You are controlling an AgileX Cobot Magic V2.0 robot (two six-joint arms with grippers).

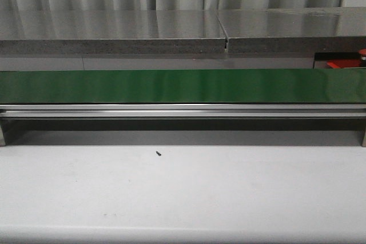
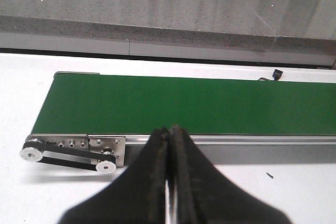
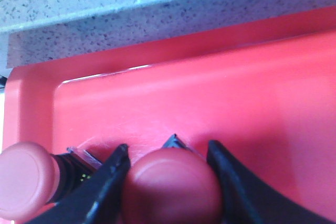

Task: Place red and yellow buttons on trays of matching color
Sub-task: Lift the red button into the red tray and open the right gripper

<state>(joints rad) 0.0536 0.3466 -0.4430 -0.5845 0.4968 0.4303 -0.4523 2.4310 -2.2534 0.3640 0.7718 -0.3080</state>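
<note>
Behind a long green conveyor belt and under a speckled stone ledge, the right gripper holds a red button over the red tray, its dark fingers pressed against either side of the domed cap. A second red button stands upright just beyond one finger, so the release looks best made low and straight, fingers spreading without nudging it. The left gripper hangs by the belt's near edge, fingers pressed together on nothing.

Black tapered fingers, matte, ridged inner edges.
</note>
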